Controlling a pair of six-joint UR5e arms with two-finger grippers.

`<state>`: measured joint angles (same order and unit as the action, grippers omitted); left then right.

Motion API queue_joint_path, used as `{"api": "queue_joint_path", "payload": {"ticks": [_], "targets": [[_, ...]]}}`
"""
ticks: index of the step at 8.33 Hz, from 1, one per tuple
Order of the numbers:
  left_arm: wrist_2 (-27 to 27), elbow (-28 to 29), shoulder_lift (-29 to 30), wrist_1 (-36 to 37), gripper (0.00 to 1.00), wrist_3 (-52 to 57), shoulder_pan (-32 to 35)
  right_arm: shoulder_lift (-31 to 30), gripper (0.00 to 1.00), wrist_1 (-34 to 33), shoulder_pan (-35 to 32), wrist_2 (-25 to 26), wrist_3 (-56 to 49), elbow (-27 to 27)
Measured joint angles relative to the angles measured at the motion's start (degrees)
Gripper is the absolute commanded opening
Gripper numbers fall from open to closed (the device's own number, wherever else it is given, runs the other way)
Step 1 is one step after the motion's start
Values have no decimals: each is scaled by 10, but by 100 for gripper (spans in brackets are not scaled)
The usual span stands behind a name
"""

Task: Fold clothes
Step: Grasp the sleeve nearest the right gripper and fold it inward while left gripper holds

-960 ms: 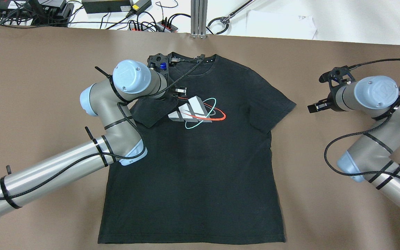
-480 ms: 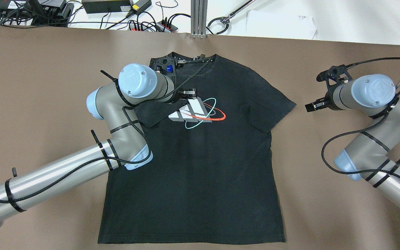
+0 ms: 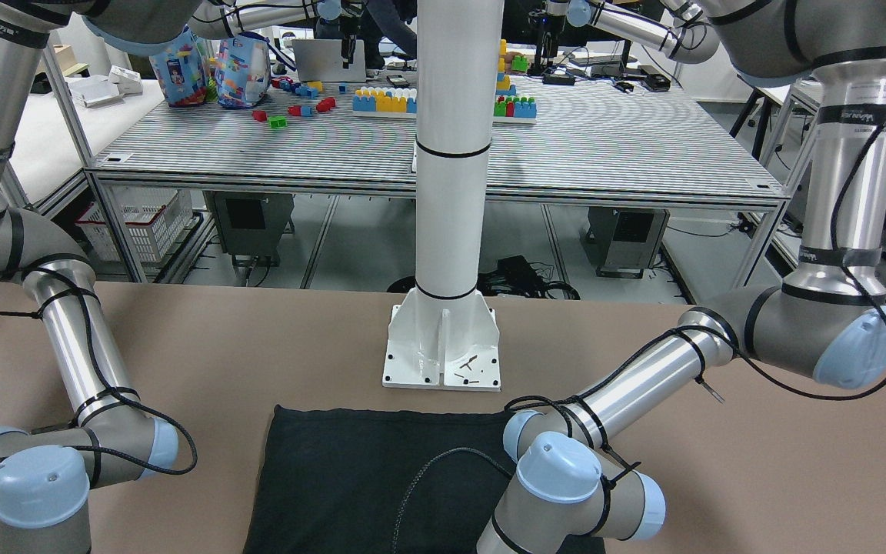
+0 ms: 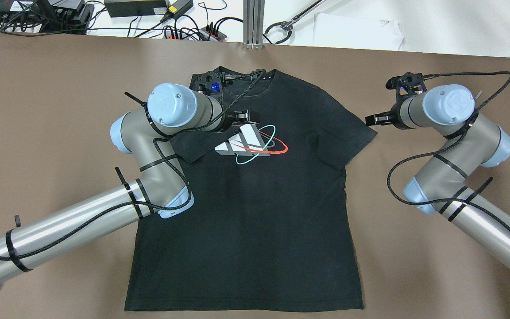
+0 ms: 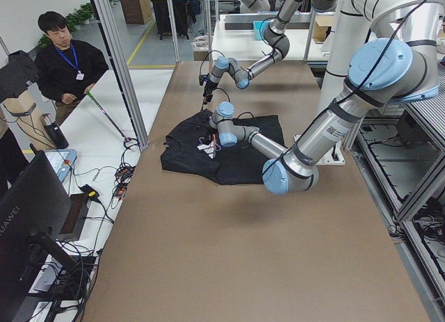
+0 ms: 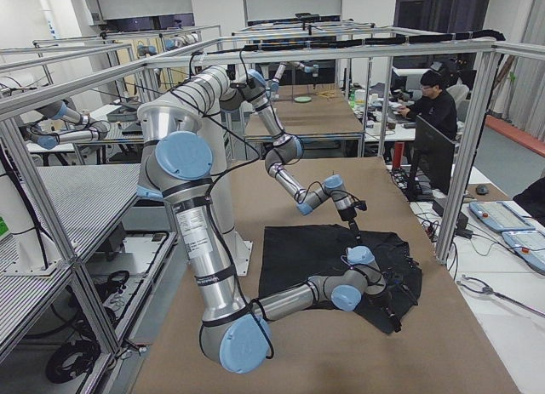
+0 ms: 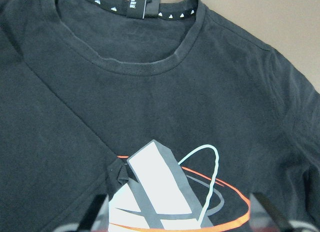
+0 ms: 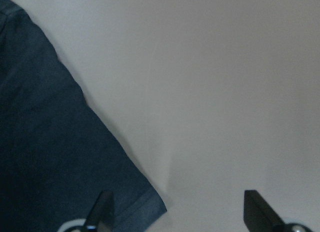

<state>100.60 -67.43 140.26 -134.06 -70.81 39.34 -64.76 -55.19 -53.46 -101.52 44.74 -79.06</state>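
The black T-shirt (image 4: 255, 212) lay flat and face up on the brown table (image 4: 38, 88), with its collar at the far side and its hem at the near edge. Its left sleeve (image 4: 193, 144) lay folded inward across the chest, the tip just beside the printed logo (image 4: 255, 144). The right sleeve (image 4: 352, 137) was spread out flat.

The left gripper (image 4: 245, 117) hovered low over the logo, its fingers (image 7: 97, 214) spread wide and gripping nothing. The right gripper (image 4: 375, 119) hung above the right sleeve's outer hem, its fingers (image 8: 103, 207) likewise wide apart and empty, with the hem corner showing between them.

We judged the sleeve-folding step half done, with the left side in and the right one next. As we read it, the next move called for the right gripper to drop onto that hem, pinch it and carry it inward over the chest, while the left arm drew clear.
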Motion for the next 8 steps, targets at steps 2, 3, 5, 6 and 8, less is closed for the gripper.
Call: {"api": "queue_joint_path", "payload": {"ticks": [2, 3, 5, 6, 8], "targets": [[0, 2, -2, -2, 100, -1, -1, 6, 89, 102, 5, -2, 68, 63], [0, 2, -3, -2, 100, -1, -3, 5, 86, 131, 9, -2, 91, 80], [0, 2, -3, -2, 100, -1, -4, 2, 71, 162, 19, 2, 122, 89], [-1, 3, -3, -2, 100, -1, -4, -1, 59, 169, 26, 7, 131, 90], [-1, 3, -3, -2, 100, 0, -5, -8, 28, 183, 35, 20, 138, 90]]}}
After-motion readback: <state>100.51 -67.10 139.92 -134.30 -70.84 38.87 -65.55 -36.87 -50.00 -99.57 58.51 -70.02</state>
